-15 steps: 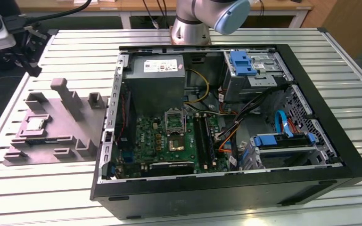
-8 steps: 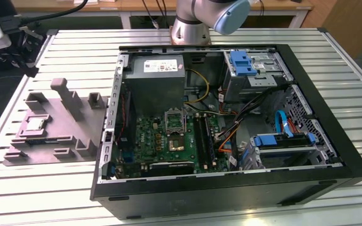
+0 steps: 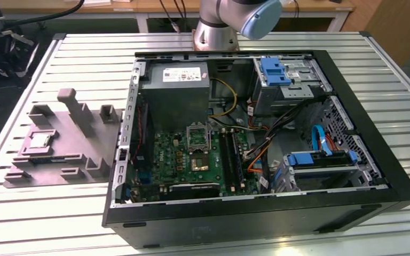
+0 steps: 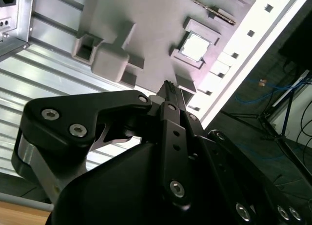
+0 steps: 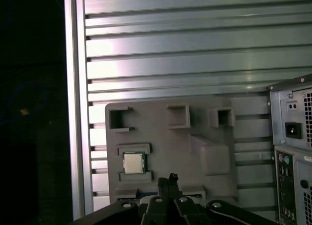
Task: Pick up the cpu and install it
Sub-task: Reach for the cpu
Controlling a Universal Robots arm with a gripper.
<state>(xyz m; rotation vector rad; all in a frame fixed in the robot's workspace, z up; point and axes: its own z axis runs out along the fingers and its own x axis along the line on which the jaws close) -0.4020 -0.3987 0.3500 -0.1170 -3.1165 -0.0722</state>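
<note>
Toward the exterior view's left, on the slatted worktop: finds the cpu lying flat, silver face up, in a square pocket of the grey fixture. Sits outside the open computer case, well apart from the green motherboard and its metal socket frame near frame centre. Hangs above that fixture in both wrist views, fingers pressed tight together, gripping nothing. Shows the tips near the cpu yet clear of it, with bare grey plastic between.
</note>
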